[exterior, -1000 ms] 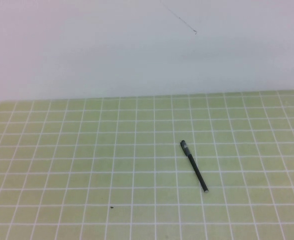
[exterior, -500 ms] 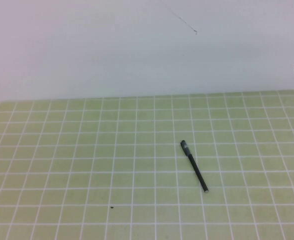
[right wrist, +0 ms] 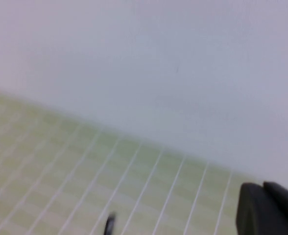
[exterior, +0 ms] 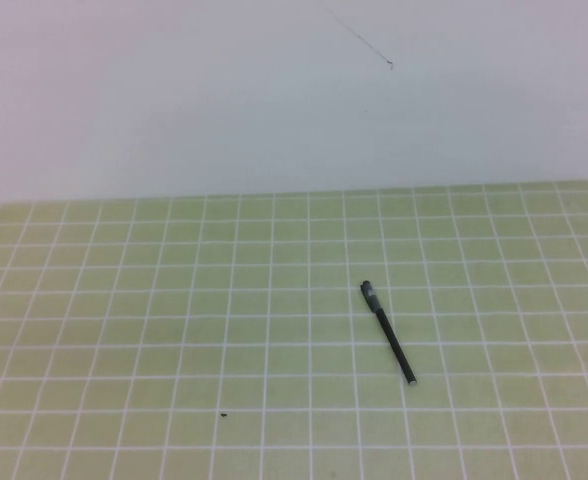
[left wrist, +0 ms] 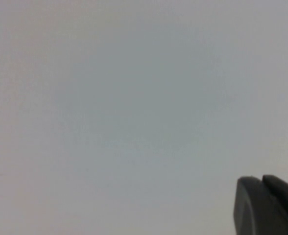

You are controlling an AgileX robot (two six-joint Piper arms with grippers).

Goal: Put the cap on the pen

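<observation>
A thin black pen [exterior: 388,332] lies slantwise on the green grid mat [exterior: 174,330], right of the middle. Its far end is thicker, with a grey band; a small silver tip shows at the near end, and no separate cap shows. Neither gripper shows in the high view. In the left wrist view my left gripper [left wrist: 261,182] is shut and empty, with only a blank white wall before it. In the right wrist view my right gripper [right wrist: 262,188] is shut and empty, held above the mat, with the pen [right wrist: 109,224] a small dark blur far below.
A white wall [exterior: 274,100] stands behind the mat, with a thin dark scratch [exterior: 359,38] on it. A tiny dark speck [exterior: 223,414] lies on the mat at the front left.
The dark piece of my right arm at the right edge of the high view has drawn out of view. The pen has not moved.
</observation>
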